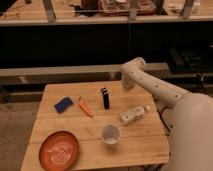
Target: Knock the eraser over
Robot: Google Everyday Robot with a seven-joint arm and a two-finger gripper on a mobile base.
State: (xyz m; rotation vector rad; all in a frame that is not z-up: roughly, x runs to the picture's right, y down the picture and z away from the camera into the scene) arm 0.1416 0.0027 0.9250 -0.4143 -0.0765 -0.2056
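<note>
Camera view: approach step, eraser point(105, 97) upright on table point(145, 145). Claw point(126, 83) closed and empty, right of and behind eraser; next move likely a sideways sweep into it.

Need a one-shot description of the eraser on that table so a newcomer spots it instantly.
On the wooden table, look at the back half, near the middle: the eraser is a slim black block standing between the orange carrot on its left and the white bottle on its right. It is the only black item; the gripper is in view behind and to the right of it.
</note>
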